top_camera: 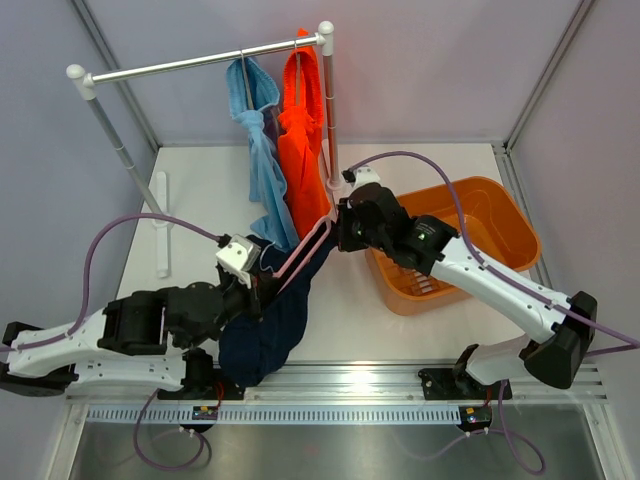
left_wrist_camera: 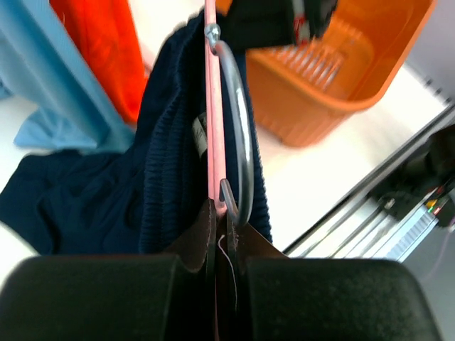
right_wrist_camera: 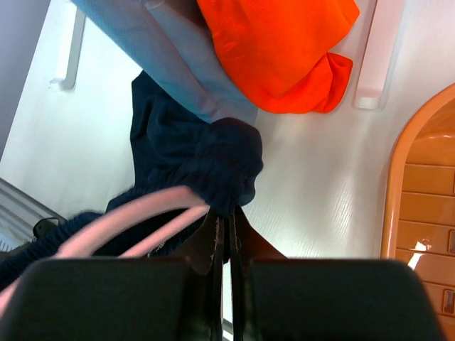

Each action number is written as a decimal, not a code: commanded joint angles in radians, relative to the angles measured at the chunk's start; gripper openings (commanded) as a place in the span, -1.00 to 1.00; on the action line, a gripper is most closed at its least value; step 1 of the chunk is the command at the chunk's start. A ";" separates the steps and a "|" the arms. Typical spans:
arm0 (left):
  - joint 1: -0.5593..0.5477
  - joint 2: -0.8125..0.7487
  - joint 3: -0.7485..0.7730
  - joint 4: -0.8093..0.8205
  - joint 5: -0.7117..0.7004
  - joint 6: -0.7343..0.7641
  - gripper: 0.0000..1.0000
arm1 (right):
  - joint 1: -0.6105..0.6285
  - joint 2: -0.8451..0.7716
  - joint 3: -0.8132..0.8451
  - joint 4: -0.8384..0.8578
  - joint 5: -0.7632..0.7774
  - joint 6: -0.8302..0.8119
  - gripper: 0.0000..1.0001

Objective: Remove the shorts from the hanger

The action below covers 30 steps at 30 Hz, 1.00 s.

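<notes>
A pink hanger spans between my two grippers above the table, with the dark navy shorts hanging below it and trailing onto the table. My left gripper is shut on the hanger beside its metal hook. My right gripper is shut on a bunched fold of the navy shorts at the hanger's other end. The light blue shorts and the bright orange shorts hang side by side from the rack.
The white rack rail crosses the back, one post just behind my right gripper. An orange basket stands at the right under the right arm. A white rack foot lies flat on the table at the left.
</notes>
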 commanded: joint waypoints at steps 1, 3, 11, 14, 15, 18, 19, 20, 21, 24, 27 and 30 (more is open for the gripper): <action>-0.020 -0.016 0.009 0.325 -0.007 0.078 -1.00 | -0.006 -0.045 -0.019 0.037 0.005 -0.004 -1.00; -0.020 -0.007 0.017 0.358 -0.010 0.093 -1.00 | -0.004 -0.051 -0.018 0.021 0.016 -0.009 -1.00; -0.020 -0.021 -0.008 0.511 -0.055 0.167 -1.00 | 0.078 -0.052 0.013 0.022 0.013 -0.007 -1.00; -0.020 -0.044 -0.055 0.644 -0.112 0.210 -1.00 | 0.157 -0.054 0.050 0.008 0.048 0.000 -1.00; -0.020 -0.047 -0.070 0.683 -0.128 0.223 -1.00 | 0.193 -0.057 0.058 0.005 0.065 0.005 -1.00; -0.020 -0.041 -0.106 0.842 -0.180 0.279 -1.00 | 0.268 -0.074 0.074 -0.001 0.080 0.020 -1.00; -0.019 -0.027 -0.109 0.867 -0.209 0.311 -1.00 | 0.287 -0.078 0.087 -0.013 0.089 0.023 -1.00; -0.019 -0.020 -0.107 0.891 -0.229 0.329 -1.00 | 0.305 -0.078 0.094 -0.022 0.099 0.025 -1.00; -0.019 -0.010 -0.104 0.943 -0.247 0.348 -1.00 | 0.325 -0.078 0.104 -0.032 0.127 0.028 -1.00; -0.016 0.026 -0.092 1.092 -0.362 0.455 -1.00 | 0.387 -0.077 0.157 -0.071 0.154 0.024 -1.00; 0.026 0.074 -0.071 1.201 -0.430 0.587 -1.00 | 0.437 -0.066 0.205 -0.102 0.155 0.013 -1.00; 0.095 0.124 -0.040 1.221 -0.433 0.596 -1.00 | 0.491 -0.046 0.243 -0.125 0.175 0.002 -1.00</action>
